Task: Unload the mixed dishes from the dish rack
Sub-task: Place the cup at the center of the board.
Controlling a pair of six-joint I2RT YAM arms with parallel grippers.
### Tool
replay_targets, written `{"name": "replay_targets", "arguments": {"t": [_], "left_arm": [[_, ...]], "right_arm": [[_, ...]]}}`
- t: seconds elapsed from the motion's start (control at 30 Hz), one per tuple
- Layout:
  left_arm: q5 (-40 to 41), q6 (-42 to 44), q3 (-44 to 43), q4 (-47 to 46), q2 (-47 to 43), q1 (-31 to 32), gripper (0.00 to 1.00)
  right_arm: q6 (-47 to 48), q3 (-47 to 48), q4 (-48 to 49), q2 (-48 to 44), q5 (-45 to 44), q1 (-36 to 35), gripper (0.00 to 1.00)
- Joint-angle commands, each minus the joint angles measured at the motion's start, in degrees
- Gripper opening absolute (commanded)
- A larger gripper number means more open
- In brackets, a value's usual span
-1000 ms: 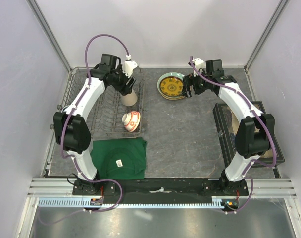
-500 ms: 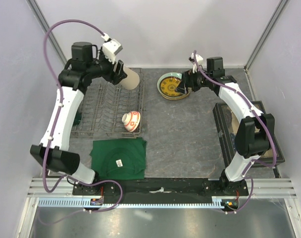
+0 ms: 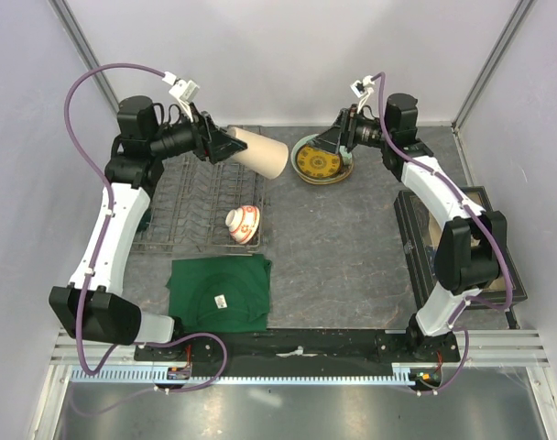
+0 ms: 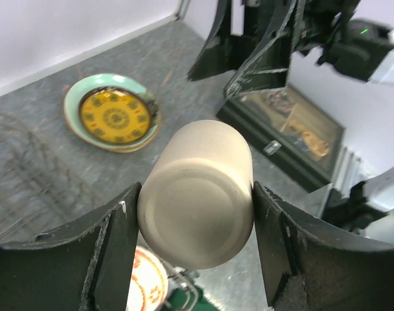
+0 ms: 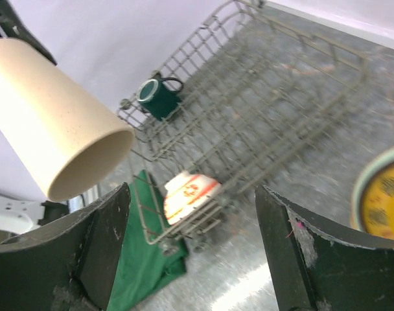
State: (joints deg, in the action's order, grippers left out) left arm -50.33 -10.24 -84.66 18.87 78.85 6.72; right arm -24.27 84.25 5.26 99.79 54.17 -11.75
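My left gripper (image 3: pixel 225 145) is shut on the tall beige cup (image 3: pixel 260 153), gripping it near its base. The cup hangs on its side above the right edge of the dish rack (image 3: pixel 191 197), mouth pointing right. In the left wrist view the cup's base (image 4: pixel 197 194) fills the gap between the fingers. My right gripper (image 3: pixel 332 139) is open and holds nothing, hovering over the yellow-and-dark patterned plate (image 3: pixel 317 160), which lies on the pale teal plate (image 4: pixel 74 103). The small red-and-white bowl (image 3: pixel 243 223) sits in the rack's near right corner. A dark green mug (image 5: pixel 157 97) stands in the rack.
A folded dark green cloth (image 3: pixel 219 291) lies in front of the rack. A black compartment box (image 3: pixel 457 243) sits along the right side. White walls close the table at the back and sides.
The left arm lifted the beige cup out of the rack, swung it right and tipped it onto its side. The right gripper rose off the plates and turned to face left.
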Motion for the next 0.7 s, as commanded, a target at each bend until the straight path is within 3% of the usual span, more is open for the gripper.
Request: {"name": "replay_targets", "arguments": {"t": [0.0,0.13,0.67], "left_arm": [[-5.7,-10.5,0.0,-12.2,-1.2,-0.1,0.02],[-7.7,-16.7,1.0,-17.9,-1.0,-0.1,0.01],[-9.7,-27.6,7.8,-32.7,-1.3,-0.2,0.02]], "right_arm": [[-5.3,-0.8,8.9,-3.6,3.7,-2.0,0.85],[-4.9,-1.4,8.9,-3.8,3.6,-4.1,0.81],[-11.1,-1.5,16.8,-4.9,3.1,-9.3,0.72]]}}
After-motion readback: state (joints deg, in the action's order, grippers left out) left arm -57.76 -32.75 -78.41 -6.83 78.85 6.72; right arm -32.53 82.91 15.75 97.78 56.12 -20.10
